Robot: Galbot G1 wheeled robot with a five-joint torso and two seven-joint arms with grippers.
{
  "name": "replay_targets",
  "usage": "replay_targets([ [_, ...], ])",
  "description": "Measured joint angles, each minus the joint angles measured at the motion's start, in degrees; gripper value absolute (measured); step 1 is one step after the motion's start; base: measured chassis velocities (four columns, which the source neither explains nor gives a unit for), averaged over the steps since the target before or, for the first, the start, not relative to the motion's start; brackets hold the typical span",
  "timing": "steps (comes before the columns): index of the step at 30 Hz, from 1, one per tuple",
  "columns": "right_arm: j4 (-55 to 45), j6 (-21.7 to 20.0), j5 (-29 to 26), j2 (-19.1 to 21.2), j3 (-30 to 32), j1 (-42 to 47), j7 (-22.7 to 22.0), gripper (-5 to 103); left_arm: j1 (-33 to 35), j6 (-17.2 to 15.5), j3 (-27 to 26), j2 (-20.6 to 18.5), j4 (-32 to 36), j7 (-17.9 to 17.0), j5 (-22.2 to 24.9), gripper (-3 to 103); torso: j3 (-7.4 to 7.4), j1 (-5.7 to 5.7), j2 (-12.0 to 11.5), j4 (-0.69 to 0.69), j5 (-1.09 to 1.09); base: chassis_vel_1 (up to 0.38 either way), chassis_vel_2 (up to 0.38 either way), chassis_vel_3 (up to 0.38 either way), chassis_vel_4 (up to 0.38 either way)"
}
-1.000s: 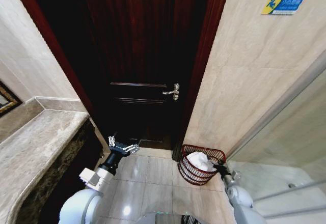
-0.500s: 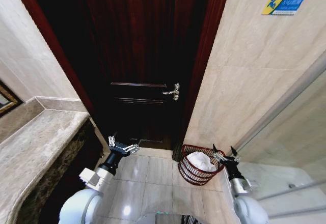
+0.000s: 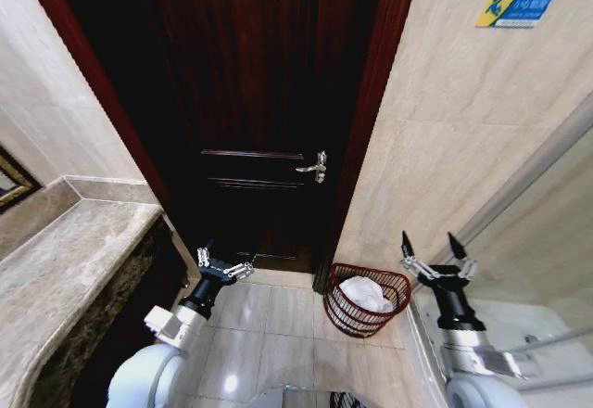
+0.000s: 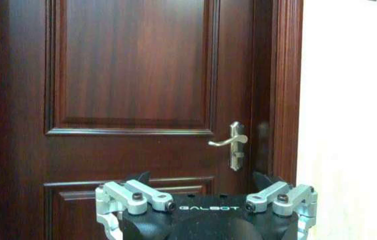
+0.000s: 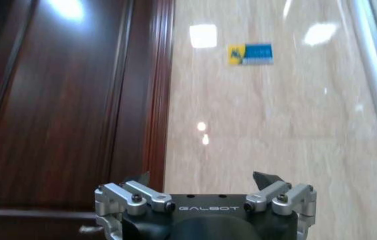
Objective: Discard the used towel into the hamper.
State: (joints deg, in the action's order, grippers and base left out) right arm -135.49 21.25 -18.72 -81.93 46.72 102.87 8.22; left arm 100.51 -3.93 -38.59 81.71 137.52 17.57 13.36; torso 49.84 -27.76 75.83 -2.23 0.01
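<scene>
Towel (image 3: 364, 293), white and crumpled, lies inside the hamper (image 3: 341, 312), a round reddish-brown wire basket standing on the tiled floor (image 3: 269, 320) in the corner where the dark wooden door (image 3: 259, 102) frame meets the beige marble wall (image 3: 445, 139). The right claw (image 3: 436, 267) is raised just beside the hamper on its right, above its rim, with its fingers spread wide and nothing between them; in the right wrist view the same claw (image 5: 205, 187) points at the wall, where a small blue and yellow sign (image 5: 250, 54) hangs. The left claw (image 3: 225, 267) hovers low in front of the door, left of the hamper and apart from it, also spread open and empty. In the left wrist view it (image 4: 205, 187) faces the door panel and the metal door handle (image 4: 232, 144). A marble table (image 3: 65, 260) runs along the left side.
</scene>
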Motion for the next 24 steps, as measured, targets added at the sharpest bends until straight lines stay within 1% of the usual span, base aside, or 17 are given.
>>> replay_targets([
  [3,0.0,3.6,-1.2,0.4,0.9,-0.7,0.3,100,0.0,0.0,0.0,0.0,0.0,0.0,0.0,100,0.00,0.00,0.0,0.01,0.00,0.000,0.000,0.000,0.000],
  [4,0.0,3.6,-1.2,0.4,0.9,-0.7,0.3,100,0.0,0.0,0.0,0.0,0.0,0.0,0.0,100,0.00,0.00,0.0,0.01,0.00,0.000,0.000,0.000,0.000],
  [5,0.0,5.2,-1.4,0.4,0.9,-1.4,0.4,100,0.0,0.0,0.0,0.0,0.0,0.0,0.0,100,0.00,0.00,0.0,0.00,0.00,0.000,0.000,0.000,0.000],
  [7,-0.3,6.4,-1.4,0.4,1.4,-2.4,0.5,100,0.0,0.0,0.0,0.0,0.0,0.0,0.0,100,0.00,0.00,0.0,0.00,0.00,0.000,0.000,0.000,0.000],
  [12,-2.2,6.5,-1.5,0.3,2.1,-3.0,0.5,100,0.0,0.0,0.0,0.0,0.0,0.0,0.0,100,0.00,0.00,0.0,0.00,-0.01,0.000,0.000,0.000,0.000],
  [19,-5.8,5.8,-5.0,0.9,5.7,-2.7,0.6,100,0.0,0.0,0.0,0.0,0.0,0.0,0.0,100,0.00,0.00,0.0,0.00,-0.02,0.000,0.000,0.000,0.000],
  [24,-7.0,4.8,-5.9,1.1,6.4,-2.9,0.8,100,0.0,0.0,0.0,0.0,0.0,0.0,0.0,100,0.00,0.00,0.0,0.00,-0.02,-0.043,-0.047,-0.042,-0.039],
])
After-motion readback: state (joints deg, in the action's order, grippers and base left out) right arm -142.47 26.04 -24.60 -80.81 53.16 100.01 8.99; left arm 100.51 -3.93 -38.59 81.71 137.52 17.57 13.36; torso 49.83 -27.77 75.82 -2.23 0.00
